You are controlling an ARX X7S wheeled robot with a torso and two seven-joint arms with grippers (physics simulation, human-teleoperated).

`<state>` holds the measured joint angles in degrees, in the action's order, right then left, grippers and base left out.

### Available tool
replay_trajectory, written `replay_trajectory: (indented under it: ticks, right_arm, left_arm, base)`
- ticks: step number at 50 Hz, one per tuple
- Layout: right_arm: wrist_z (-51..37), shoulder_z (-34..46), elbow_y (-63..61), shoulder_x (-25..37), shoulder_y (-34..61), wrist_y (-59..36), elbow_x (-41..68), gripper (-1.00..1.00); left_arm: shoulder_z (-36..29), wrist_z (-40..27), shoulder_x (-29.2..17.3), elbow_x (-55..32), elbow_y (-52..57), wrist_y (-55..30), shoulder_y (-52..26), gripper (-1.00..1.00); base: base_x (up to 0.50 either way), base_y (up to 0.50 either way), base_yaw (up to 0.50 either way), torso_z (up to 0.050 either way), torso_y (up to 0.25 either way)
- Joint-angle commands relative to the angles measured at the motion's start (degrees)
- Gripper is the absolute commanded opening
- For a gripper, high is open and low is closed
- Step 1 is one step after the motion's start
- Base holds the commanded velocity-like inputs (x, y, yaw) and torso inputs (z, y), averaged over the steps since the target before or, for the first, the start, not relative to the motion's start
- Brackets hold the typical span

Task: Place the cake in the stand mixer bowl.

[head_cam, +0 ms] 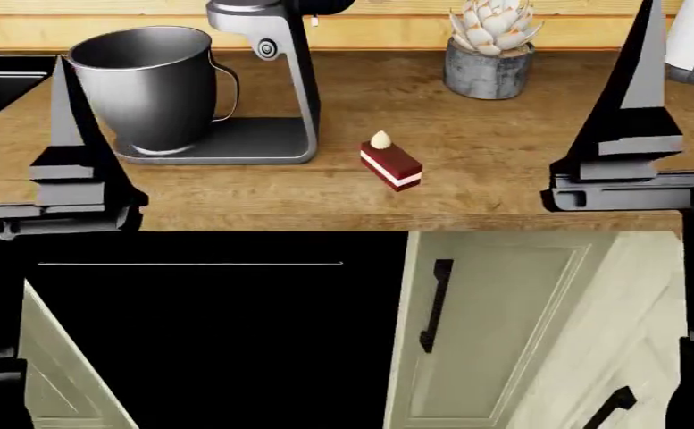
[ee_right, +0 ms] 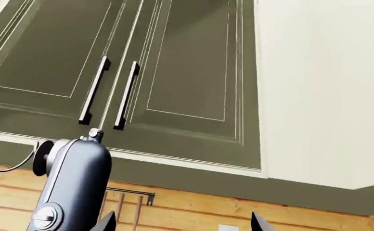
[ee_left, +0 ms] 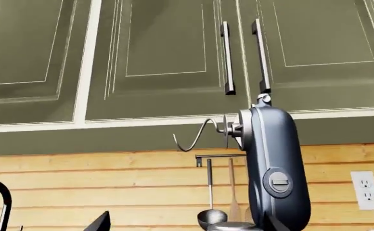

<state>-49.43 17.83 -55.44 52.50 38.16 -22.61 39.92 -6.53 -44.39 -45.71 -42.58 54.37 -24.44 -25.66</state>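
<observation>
Both grippers, left (head_cam: 67, 125) and right (head_cam: 645, 89), raised, empty; spread unclear. Cake (head_cam: 391, 164) untouched on wooden counter (head_cam: 489, 170), right of mixer base. Stand mixer bowl (head_cam: 150, 85) empty-looking. Whole task remains.

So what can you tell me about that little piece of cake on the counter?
The cake is a small rectangular slice with dark red-brown layers, a white cream stripe through the middle and a white cream dollop on top. It sits upright on the wooden counter, angled to its front edge, just right of the stand mixer's base. Nothing else touches it; neither tool is near it.
</observation>
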Motion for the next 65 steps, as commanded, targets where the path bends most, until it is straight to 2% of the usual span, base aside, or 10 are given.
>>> replay_trajectory:
  ticks: [1,7,40,49,55,65]
  right_arm:
    - [-19.4,12.7,-3.9,20.1,8.8,12.8,11.9,1.00]
    - [-19.9,13.6,-3.3,20.3,6.9,14.0,9.9,1.00]
    - [-19.0,15.3,-2.7,19.9,6.3,15.0,8.7,1.00]
    - [-19.8,16.0,-2.8,19.6,6.9,12.6,9.0,1.00]
    - [-19.1,16.2,-3.4,20.1,5.9,14.5,7.4,1.00]
    - [-20.6,17.6,-4.4,23.3,6.1,18.3,5.7,1.00]
  left_arm:
    - [-6.5,-15.7,-16.0,-11.5,5.5,6.8,-6.9,1.00]
    - [-11.1,-16.6,-17.0,-10.3,5.3,8.4,-8.5,1.00]
    - [-16.5,-18.1,-19.0,-9.6,4.5,11.7,-10.5,1.00]
    - [-17.1,-18.5,-19.2,-9.8,4.6,11.7,-11.2,1.00]
    - [-17.4,-18.7,-19.4,-9.6,4.4,12.2,-11.1,1.00]
    - [-17.8,-19.0,-19.9,-9.6,4.3,12.8,-11.2,1.00]
  base:
    - [0.00,0.18,0.00,0.000,0.000]
    - [0.00,0.50,0.00,0.000,0.000]
    - [0.00,0.50,0.00,0.000,0.000]
    - [0.00,0.03,0.00,0.000,0.000]
    - [0.02,0.00,0.00,0.000,0.000]
    - [0.47,0.00,0.00,0.000,0.000]
